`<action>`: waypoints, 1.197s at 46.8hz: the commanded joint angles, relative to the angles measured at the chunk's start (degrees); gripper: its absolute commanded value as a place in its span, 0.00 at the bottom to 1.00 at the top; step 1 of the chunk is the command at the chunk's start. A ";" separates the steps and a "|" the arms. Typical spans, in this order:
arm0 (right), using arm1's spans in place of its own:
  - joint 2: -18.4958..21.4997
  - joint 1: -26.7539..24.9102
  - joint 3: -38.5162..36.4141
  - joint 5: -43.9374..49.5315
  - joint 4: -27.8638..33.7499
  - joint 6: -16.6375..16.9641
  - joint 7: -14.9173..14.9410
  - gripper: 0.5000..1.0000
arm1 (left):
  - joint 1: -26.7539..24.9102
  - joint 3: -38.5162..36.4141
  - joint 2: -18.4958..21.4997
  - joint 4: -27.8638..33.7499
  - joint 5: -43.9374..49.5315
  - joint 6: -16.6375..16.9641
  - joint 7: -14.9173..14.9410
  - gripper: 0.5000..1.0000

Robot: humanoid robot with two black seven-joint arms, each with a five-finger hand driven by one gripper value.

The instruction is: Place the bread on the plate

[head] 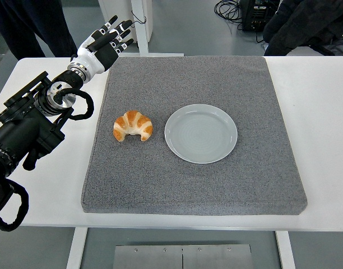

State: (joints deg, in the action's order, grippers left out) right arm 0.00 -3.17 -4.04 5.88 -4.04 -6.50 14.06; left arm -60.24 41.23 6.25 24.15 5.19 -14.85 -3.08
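Basically nothing's done yet on this one. The bread, a croissant, is sitting on the grey foam mat just left of the plate, close but not touching it, and the plate itself has nothing on it. So the whole job is still ahead: reach, grab, carry it the short hop right, put it down. The left hand is up beyond the mat's far left corner, well away from the croissant, with its fingers stretched out and a bit fanned, holding nothing. The arm behind it runs back along the white table to the left of the mat. No sign of the right arm at all, so my guess is the left one does the work, which makes sense since the croissant is on its side of the plate. As for stuff in the way, I don't see any really; the mat between hand and croissant is bare, and the plate's rim looks low enough that it shouldn't snag anything. Beyond the table's far edge there's a person in dark clothes to the left of the hand, some more dark clothing off to the right, and a tangle of cables on the floor, none of it near the mat.
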 commanded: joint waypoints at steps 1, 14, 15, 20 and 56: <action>0.00 -0.08 0.00 0.01 0.00 0.00 0.00 1.00 | -0.05 -0.01 -0.09 -0.07 0.00 0.00 -0.09 1.00; 0.00 0.01 0.00 0.01 0.00 0.00 0.00 1.00 | -0.14 -0.10 -0.18 -0.16 -0.18 0.44 -0.35 1.00; 0.00 0.01 0.00 0.01 0.00 0.00 0.00 1.00 | -0.23 -0.10 -0.18 -0.16 -0.18 0.44 -0.35 1.00; 0.00 0.01 0.00 0.01 0.00 0.00 0.00 1.00 | -0.23 -0.10 -0.09 -0.16 -0.18 0.44 -0.18 1.00; 0.00 0.01 0.00 0.01 0.00 0.00 0.00 1.00 | -0.05 -7.12 4.12 6.07 -2.28 0.79 -0.44 1.00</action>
State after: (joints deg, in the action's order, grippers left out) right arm 0.00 -3.18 -4.04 5.88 -4.04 -6.50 14.06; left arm -60.21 37.29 8.27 27.98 3.41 -14.23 -3.27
